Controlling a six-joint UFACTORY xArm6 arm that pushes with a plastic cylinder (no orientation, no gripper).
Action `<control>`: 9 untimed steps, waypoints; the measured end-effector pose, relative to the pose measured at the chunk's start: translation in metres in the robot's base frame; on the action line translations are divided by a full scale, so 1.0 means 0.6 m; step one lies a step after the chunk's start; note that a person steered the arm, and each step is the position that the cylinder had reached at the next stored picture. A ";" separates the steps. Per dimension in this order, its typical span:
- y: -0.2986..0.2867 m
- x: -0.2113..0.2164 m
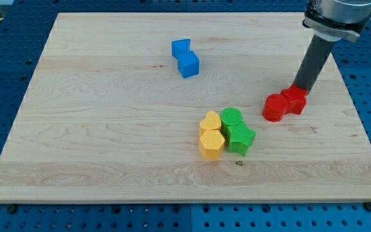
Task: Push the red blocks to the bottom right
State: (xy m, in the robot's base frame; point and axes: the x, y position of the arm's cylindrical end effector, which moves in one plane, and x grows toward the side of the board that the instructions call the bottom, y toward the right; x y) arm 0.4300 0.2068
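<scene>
Two red blocks touch each other at the view's right middle: a rounded red block (275,107) on the left and a star-shaped red block (295,100) on the right. My tip (299,86) rests against the upper edge of the star-shaped red block, on the side toward the view's top. The dark rod rises from there toward the view's top right.
Two blue blocks (185,58) touch near the view's top centre. Two yellow blocks (210,135) and two green blocks (237,130) form a tight cluster at the centre, left and below the red ones. The wooden board (76,129) lies on a blue table.
</scene>
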 end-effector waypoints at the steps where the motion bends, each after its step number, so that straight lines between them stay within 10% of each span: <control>1: 0.000 -0.018; 9: -0.124 0.033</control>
State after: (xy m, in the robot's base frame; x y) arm 0.4499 0.1321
